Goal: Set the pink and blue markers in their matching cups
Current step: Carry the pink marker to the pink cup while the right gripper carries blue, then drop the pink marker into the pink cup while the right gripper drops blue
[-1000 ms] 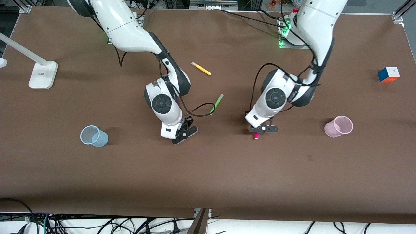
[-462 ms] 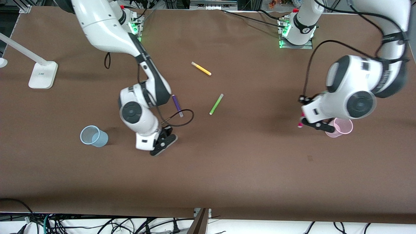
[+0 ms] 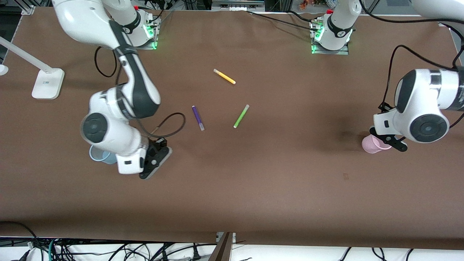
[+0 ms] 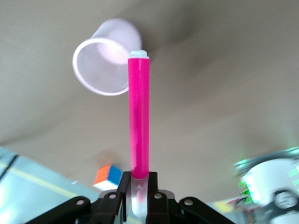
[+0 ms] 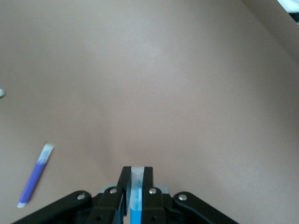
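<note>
My left gripper (image 3: 390, 142) is shut on the pale cap of the pink marker (image 4: 139, 116) and hangs over the pale pink cup (image 3: 372, 144). In the left wrist view (image 4: 138, 179) the marker's tip points at the rim of the pink cup (image 4: 103, 65). My right gripper (image 3: 155, 162) is shut on the grey cap of the blue marker (image 5: 136, 186), beside the pale blue cup (image 3: 97, 154), which my right wrist half hides. In the right wrist view (image 5: 134, 175) bare table lies under the marker. Neither marker shows in the front view.
A purple pen (image 3: 198, 117), a lime green pen (image 3: 241, 116) and a yellow pen (image 3: 224, 76) lie mid-table. A white lamp base (image 3: 47, 83) stands at the right arm's end. A colour cube (image 4: 106, 175) shows in the left wrist view.
Both arms swung apart from mid-table. The left one lifted the pink marker and carried it over the pink cup. The right one carried the blue marker toward the blue cup, uncovering the purple pen.
</note>
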You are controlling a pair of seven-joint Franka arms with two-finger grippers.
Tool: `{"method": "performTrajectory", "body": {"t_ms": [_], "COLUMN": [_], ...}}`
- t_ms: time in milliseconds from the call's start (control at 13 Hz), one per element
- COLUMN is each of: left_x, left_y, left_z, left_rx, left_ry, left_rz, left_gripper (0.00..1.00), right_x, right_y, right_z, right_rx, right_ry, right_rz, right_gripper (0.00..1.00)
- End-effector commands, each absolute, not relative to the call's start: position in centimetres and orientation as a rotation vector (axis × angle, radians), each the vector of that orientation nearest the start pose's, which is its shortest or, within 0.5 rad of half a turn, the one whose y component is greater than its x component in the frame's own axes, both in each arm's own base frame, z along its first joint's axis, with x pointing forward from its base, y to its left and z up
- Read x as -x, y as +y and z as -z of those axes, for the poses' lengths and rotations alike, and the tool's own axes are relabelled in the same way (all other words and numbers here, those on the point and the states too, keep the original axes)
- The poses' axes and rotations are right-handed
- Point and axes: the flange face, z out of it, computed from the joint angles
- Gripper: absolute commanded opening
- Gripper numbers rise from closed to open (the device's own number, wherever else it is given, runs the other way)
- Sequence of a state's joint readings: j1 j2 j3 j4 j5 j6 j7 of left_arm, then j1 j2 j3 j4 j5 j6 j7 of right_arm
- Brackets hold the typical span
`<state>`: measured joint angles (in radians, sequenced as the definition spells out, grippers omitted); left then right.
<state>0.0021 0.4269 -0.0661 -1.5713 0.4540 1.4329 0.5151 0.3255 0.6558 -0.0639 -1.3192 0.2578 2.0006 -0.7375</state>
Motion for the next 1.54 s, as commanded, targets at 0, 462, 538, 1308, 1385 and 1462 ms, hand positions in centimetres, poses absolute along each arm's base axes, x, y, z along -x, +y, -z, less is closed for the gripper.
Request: {"method": "performTrajectory", "body": {"t_ms": [0, 462, 538, 1308, 1385, 1462], "left_x": [-63.5, -64.0, -64.0, -64.1, -64.2, -64.4], "left_y": [3.4, 7.0, 6.7, 5.1, 4.0, 3.3], "left_z": [-35.6, -30.6, -29.8, -26.3, -26.6, -27.2], "left_rx": [2.425, 2.315, 2.307, 2.268, 2.259, 2.257], "left_ry": [0.923, 0.907, 0.902, 0.89, 0.895, 0.9], "left_rz": [-0.97, -1.054, -1.064, -1.093, -1.08, -1.063], "left_gripper": [0.0, 0.0, 0.0, 1.0, 1.0, 1.0], "right_x": [-71.1, -71.5, -71.5, -71.2, -71.1, -71.0], "right_y": [14.6, 4.8, 3.7, -2.2, -2.7, -2.8], "right_z": [-35.6, -36.3, -36.3, -32.3, -32.2, -31.7], "right_rx": [2.446, 2.196, 2.167, 1.943, 1.928, 1.914], "right_ry": [-1.395, -1.531, -1.539, -1.632, -1.632, -1.64], "right_rz": [0.106, 0.236, 0.268, 0.417, 0.421, 0.419], "right_gripper": [0.0, 0.0, 0.0, 0.0, 0.0, 0.0]}}
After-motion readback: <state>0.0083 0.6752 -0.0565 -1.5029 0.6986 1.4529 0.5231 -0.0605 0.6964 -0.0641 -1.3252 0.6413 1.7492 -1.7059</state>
